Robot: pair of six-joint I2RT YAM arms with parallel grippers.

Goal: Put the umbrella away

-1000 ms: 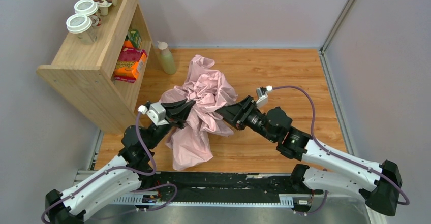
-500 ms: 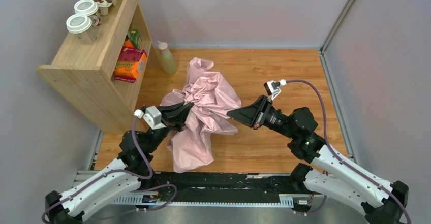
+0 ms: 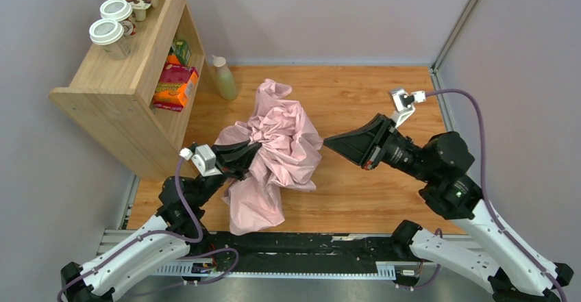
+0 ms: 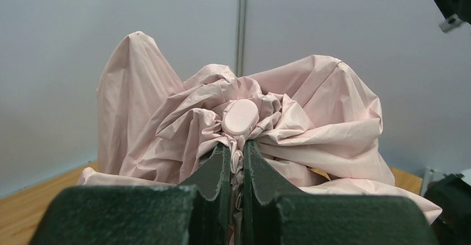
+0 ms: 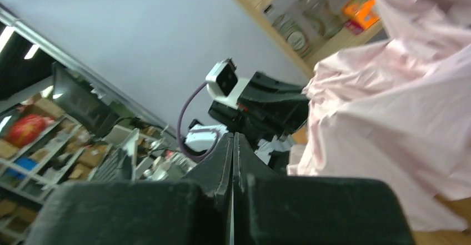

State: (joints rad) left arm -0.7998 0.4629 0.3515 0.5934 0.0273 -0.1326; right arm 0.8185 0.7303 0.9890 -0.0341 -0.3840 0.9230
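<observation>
The umbrella (image 3: 282,143) is a crumpled heap of pale pink fabric held up above the middle of the wooden table, its shaft hidden. My left gripper (image 3: 251,154) is shut on bunched canopy fabric just below the umbrella's oval pink cap (image 4: 240,116), which the left wrist view shows right above the left gripper (image 4: 236,148). My right gripper (image 3: 329,142) hovers a little to the right of the canopy, apart from it, jaws shut with nothing between them. From the right wrist, the right gripper (image 5: 233,137) points past the pink umbrella fabric (image 5: 400,89) toward the left arm.
A wooden shelf unit (image 3: 120,93) stands at the back left with lidded cups (image 3: 109,33) and a yogurt pack on top, and an orange box (image 3: 175,86) inside. A pale bottle (image 3: 224,77) stands beside it. Grey walls close in the table's sides.
My right gripper shut empty and drew back to the right and up. The fabric settled slightly; the left gripper kept its hold.
</observation>
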